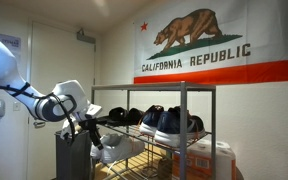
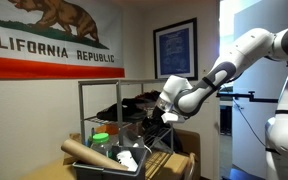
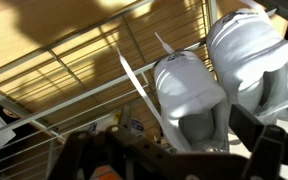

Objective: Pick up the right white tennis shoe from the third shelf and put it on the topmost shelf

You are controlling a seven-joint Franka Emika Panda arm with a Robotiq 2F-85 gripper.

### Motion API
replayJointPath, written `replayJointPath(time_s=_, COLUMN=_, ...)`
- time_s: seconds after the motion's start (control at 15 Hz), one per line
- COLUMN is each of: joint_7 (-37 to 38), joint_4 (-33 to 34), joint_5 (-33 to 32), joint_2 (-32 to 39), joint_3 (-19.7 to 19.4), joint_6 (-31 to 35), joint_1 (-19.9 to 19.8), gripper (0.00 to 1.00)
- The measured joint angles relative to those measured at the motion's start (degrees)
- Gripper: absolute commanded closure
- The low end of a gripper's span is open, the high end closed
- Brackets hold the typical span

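Two white tennis shoes lie side by side on a wire-grid shelf [image 3: 74,70] of the grey rack. In the wrist view one shoe [image 3: 189,95] is in the centre with its heel opening towards me, and its twin [image 3: 249,50] lies to the upper right. My gripper [image 3: 174,150] is open, with its dark fingers on either side of the centre shoe's heel. In an exterior view my gripper [image 1: 90,135] is at the rack's end beside the white shoes [image 1: 119,150]. The topmost shelf [image 1: 154,88] is bare in both exterior views [image 2: 114,82].
Dark navy sneakers [image 1: 169,122] sit on the tier above the white shoes. An orange and white container [image 1: 209,160] stands beside the rack. A grey plastic bin [image 2: 114,162] of clutter stands in the foreground. A California flag [image 1: 219,45] hangs on the wall behind.
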Motion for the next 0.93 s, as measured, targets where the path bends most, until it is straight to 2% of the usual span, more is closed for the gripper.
replayJointPath(time_s=0.47, joint_7=15.7, joint_4=-0.1, joint_5=-15.0, joint_2=1.1, joint_3=7.4, joint_6=0.2, joint_1=-7.3, gripper=0.00)
replayJointPath(time_s=0.93, joint_7=24.9, joint_4=0.3, joint_5=-23.4, joint_2=2.5, joint_3=11.5, joint_6=0.2, joint_1=-10.4, gripper=0.00)
